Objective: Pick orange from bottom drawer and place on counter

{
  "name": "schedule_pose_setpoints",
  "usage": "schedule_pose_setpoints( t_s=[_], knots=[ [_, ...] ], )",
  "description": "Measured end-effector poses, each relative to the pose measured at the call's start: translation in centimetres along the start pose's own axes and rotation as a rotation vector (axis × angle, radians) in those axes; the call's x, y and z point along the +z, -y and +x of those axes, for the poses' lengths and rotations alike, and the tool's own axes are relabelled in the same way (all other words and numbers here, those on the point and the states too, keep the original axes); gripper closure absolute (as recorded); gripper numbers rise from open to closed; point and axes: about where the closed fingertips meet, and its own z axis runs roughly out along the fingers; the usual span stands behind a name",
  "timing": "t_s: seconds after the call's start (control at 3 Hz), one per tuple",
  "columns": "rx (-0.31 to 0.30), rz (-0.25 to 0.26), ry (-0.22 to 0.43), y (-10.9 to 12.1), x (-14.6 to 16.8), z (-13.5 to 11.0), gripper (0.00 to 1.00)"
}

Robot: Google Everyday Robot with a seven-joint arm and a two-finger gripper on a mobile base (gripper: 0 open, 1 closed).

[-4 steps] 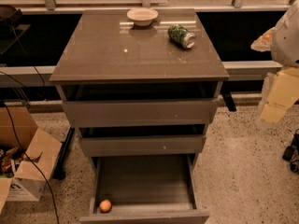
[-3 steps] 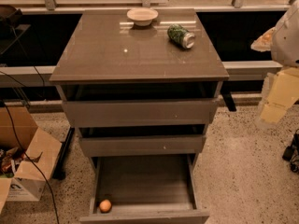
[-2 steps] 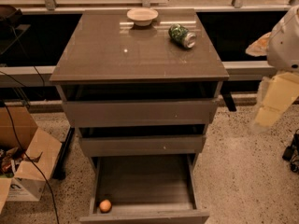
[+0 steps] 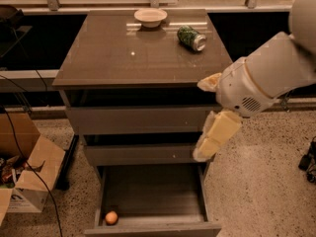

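The orange point(image 4: 111, 217) lies in the front left corner of the open bottom drawer point(image 4: 153, 191), which is pulled out below the two shallower closed drawers. The counter point(image 4: 123, 53) is the glossy grey-brown top of the cabinet. My gripper point(image 4: 206, 148) hangs from the white arm point(image 4: 261, 78) at the cabinet's right front, a little higher than the counter. It is above and to the right of the orange, well apart from it, and holds nothing that I can see.
A pale bowl point(image 4: 150, 17) and a green drink can point(image 4: 191, 37) lying on its side sit at the back of the counter. An open cardboard box point(image 4: 24, 181) and cables stand on the speckled floor at the left. A dark object point(image 4: 308, 163) is at the right edge.
My arm has swung in from the right edge toward the cabinet's right front and lower. The orange, bowl and can have not moved.
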Motion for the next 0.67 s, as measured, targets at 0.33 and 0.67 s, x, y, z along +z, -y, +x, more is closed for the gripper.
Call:
schedule_pose_setpoints(
  t_s=[0.33, 0.67],
  knots=[
    [-0.042, -0.068, 0.122, 0.36, 6.49, -1.01, 0.00],
    [-0.038, -0.070, 0.125, 0.36, 6.98, -0.88, 0.00]
  ],
)
